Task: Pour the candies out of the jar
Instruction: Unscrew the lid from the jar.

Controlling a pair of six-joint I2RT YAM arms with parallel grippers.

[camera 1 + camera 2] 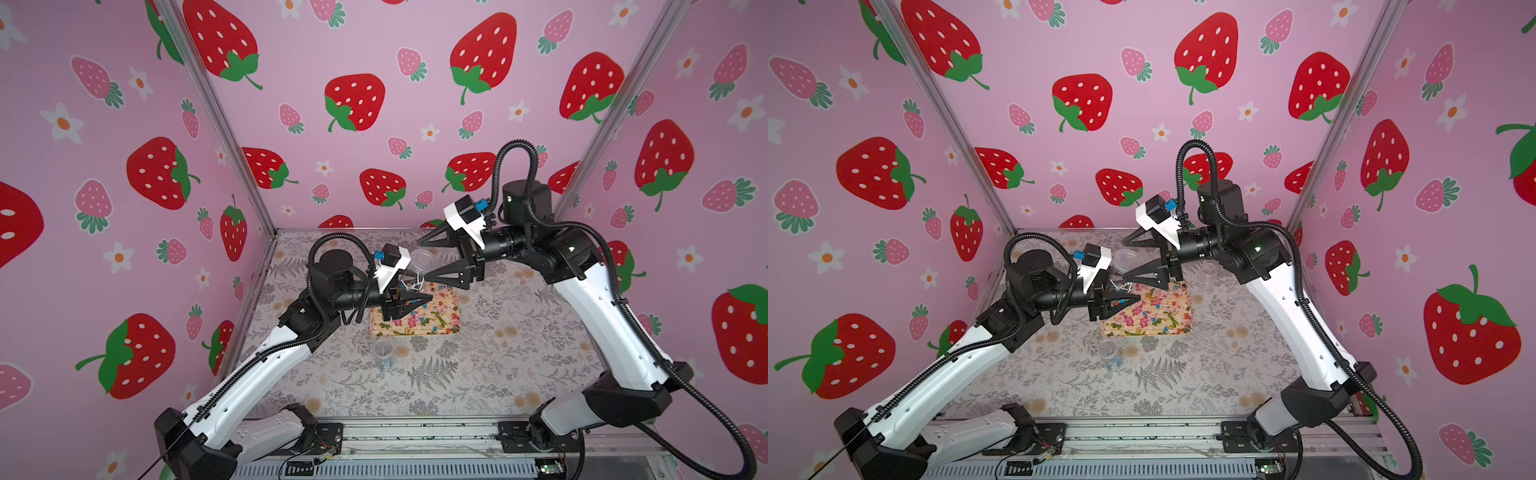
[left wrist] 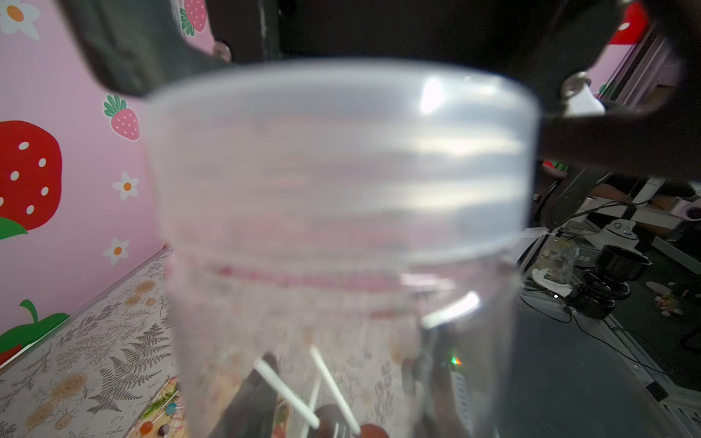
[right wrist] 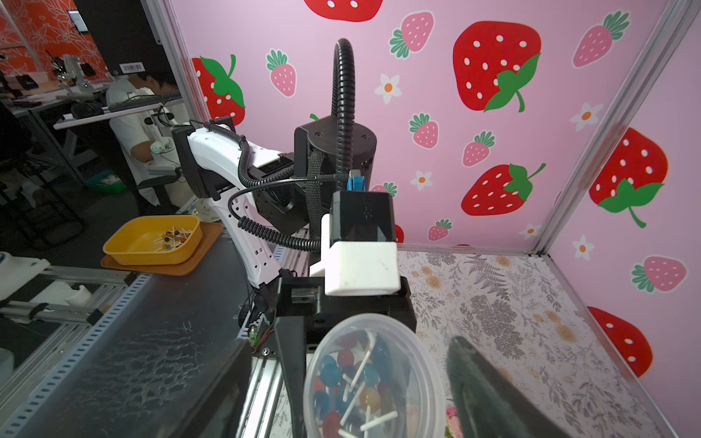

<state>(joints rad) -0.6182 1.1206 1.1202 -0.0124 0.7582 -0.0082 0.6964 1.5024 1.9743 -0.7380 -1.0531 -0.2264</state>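
The clear jar (image 1: 417,272) is upright above the floral tray (image 1: 390,326), with my left gripper (image 1: 409,301) shut on its body. Its translucent lid (image 3: 375,379) is on, and the candies (image 3: 352,383) show through it as blue, red and orange heads on white sticks. My right gripper (image 1: 421,259) stands open, one finger on each side of the lid, not pressing it. In the left wrist view the lid (image 2: 341,151) takes up the upper middle. Several candies (image 1: 432,318) lie loose on the tray. Both top views show the same; the lid (image 1: 1125,261) sits between the right gripper's fingers (image 1: 1142,277).
A small clear cup (image 1: 383,353) stands in front of the tray, with something blue at its foot. Another clear container (image 1: 1206,272) sits under the right arm. A yellow bin (image 3: 125,246) holding candies rests outside the cell. Strawberry-print walls close off three sides.
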